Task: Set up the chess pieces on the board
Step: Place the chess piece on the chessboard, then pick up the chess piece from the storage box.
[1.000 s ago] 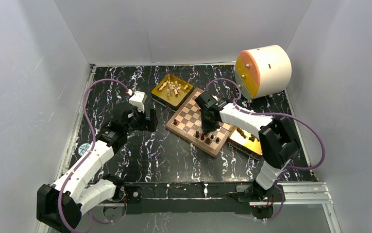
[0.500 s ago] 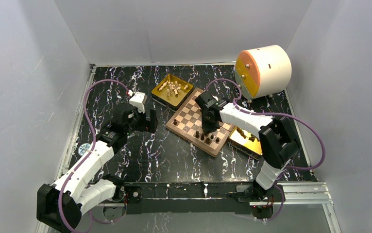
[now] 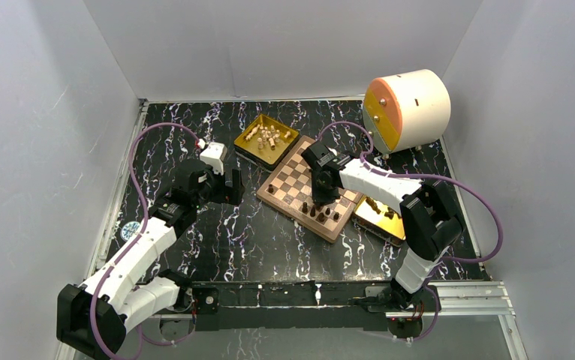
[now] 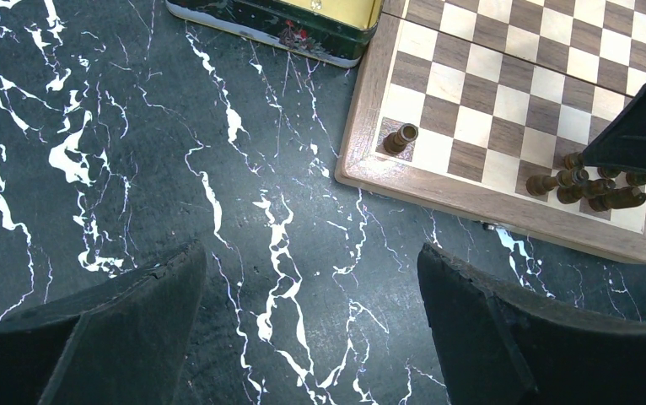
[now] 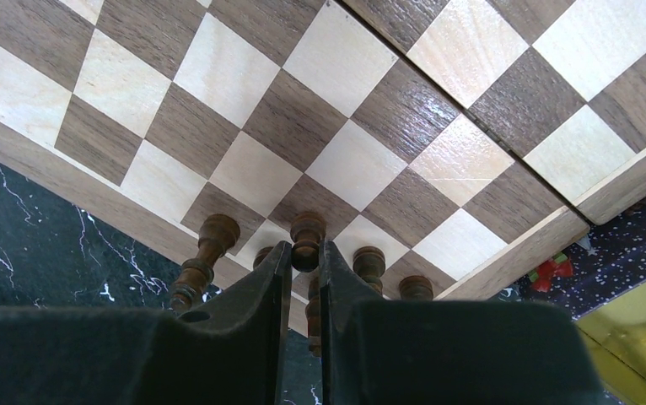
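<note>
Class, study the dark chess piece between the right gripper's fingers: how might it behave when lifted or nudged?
Dark piece: turned wood, so probably rigid and light. Short and squat, it likely doesn't tip easily, but could knock the neighbouring pieces standing close. Its rounded, smooth profile could slip from the right gripper.

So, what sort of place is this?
Probably a robot laboratory test cell: plain pale grey walls enclose a black, white-veined marble-pattern tabletop; a white-and-black left robot arm and its right twin are bolted at the near edge; a square wooden chessboard is laid out as practice work.
</note>
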